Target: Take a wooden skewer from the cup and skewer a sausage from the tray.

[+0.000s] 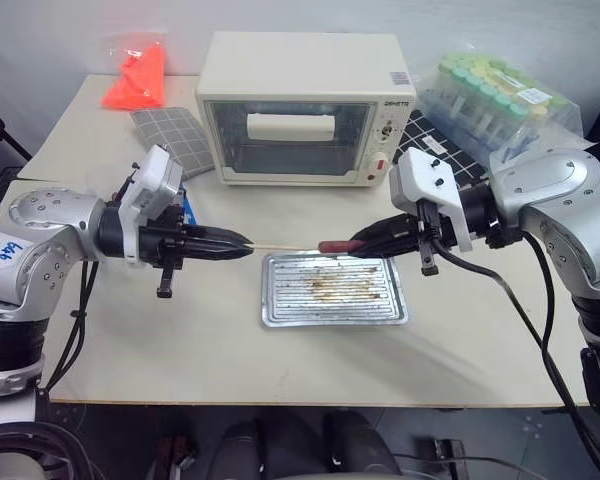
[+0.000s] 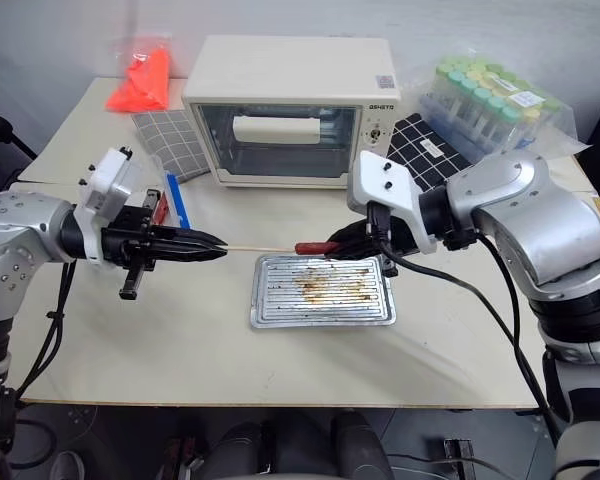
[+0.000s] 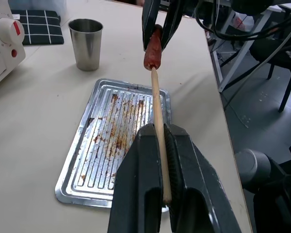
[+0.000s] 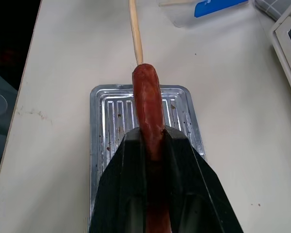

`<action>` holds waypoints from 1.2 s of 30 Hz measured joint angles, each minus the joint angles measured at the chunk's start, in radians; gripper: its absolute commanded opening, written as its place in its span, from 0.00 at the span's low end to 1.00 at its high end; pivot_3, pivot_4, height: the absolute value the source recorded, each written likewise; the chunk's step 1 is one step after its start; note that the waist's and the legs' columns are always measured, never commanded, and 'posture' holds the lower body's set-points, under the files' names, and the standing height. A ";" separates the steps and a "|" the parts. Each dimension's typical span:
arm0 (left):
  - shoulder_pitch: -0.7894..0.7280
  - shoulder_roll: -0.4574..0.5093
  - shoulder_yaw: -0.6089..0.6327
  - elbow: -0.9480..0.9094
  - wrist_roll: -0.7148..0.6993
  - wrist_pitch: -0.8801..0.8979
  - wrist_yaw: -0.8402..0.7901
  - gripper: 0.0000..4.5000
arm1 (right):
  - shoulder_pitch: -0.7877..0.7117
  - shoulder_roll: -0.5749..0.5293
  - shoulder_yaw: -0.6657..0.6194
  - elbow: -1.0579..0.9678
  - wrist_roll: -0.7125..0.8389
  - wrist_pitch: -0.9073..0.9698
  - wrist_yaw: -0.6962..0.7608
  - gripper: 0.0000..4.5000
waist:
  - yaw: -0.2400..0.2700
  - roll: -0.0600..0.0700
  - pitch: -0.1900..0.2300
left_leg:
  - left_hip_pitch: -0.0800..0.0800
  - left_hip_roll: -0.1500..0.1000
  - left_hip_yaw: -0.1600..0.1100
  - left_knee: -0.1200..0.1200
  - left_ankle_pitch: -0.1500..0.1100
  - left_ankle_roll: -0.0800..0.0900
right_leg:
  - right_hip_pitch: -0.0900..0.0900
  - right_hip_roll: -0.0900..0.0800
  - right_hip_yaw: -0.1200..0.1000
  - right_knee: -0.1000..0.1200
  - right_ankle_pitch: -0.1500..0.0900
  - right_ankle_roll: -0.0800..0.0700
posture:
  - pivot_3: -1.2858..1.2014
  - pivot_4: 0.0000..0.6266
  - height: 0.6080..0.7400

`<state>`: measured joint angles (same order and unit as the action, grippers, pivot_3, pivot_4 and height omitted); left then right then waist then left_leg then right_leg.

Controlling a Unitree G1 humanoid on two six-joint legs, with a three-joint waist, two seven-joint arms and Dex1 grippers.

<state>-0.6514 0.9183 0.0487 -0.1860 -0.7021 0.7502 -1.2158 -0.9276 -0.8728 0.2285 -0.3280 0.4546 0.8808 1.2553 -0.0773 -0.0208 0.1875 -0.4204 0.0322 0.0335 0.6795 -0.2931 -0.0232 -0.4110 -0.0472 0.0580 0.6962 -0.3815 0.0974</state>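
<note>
Behind tray (image 1: 334, 290), cream toaster oven (image 1: 305, 108) reads "ZEHSITE", roughly.

Two claws are showing, the left claw (image 1: 242, 243) and right claw (image 1: 358, 243), meeting over one tray (image 1: 334, 312). Between them are sitting one wooden skewer (image 1: 285, 246) and one sausage (image 1: 335, 246). One cup (image 3: 86, 43) is standing beyond the right claw.

My way over the table's (image 1: 180, 350) near edge lies open; the toaster oven (image 1: 305, 105) blocks its far edge.
</note>
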 measured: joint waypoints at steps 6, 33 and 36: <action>-0.013 -0.003 -0.009 0.001 0.001 0.000 -0.004 0.00 | -0.004 0.000 -0.002 -0.018 0.011 0.013 -0.012 0.09 | 0.000 0.000 0.000 | 0.000 0.000 0.000 0.000 0.000 0.000 | 0.000 0.000 0.000 0.000 0.000 0.000 | 0.52 0.24 1.00; -0.064 -0.133 -0.037 0.038 0.046 -0.034 0.011 0.00 | -0.044 0.008 -0.036 -0.046 0.085 0.129 -0.068 0.09 | 0.000 0.000 0.000 | 0.000 0.000 0.000 0.000 0.000 0.000 | 0.000 0.000 0.000 0.000 0.000 0.000 | 0.52 0.24 1.00; -0.063 -0.132 -0.037 0.038 0.046 -0.034 0.011 0.00 | -0.044 0.006 -0.036 -0.046 0.085 0.125 -0.067 0.20 | 0.000 0.000 0.000 | 0.000 0.000 0.000 0.000 0.000 0.000 | 0.000 0.000 0.000 0.000 0.000 0.000 | 0.52 0.24 1.00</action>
<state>-0.7146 0.7863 0.0117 -0.1484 -0.6558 0.7166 -1.2047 -0.9711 -0.8673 0.1925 -0.3745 0.5400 1.0061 1.1882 -0.0771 -0.0208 0.1875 -0.4205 0.0322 0.0334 0.6799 -0.2931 -0.0232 -0.4110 -0.0473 0.0580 0.6964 -0.3815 0.0974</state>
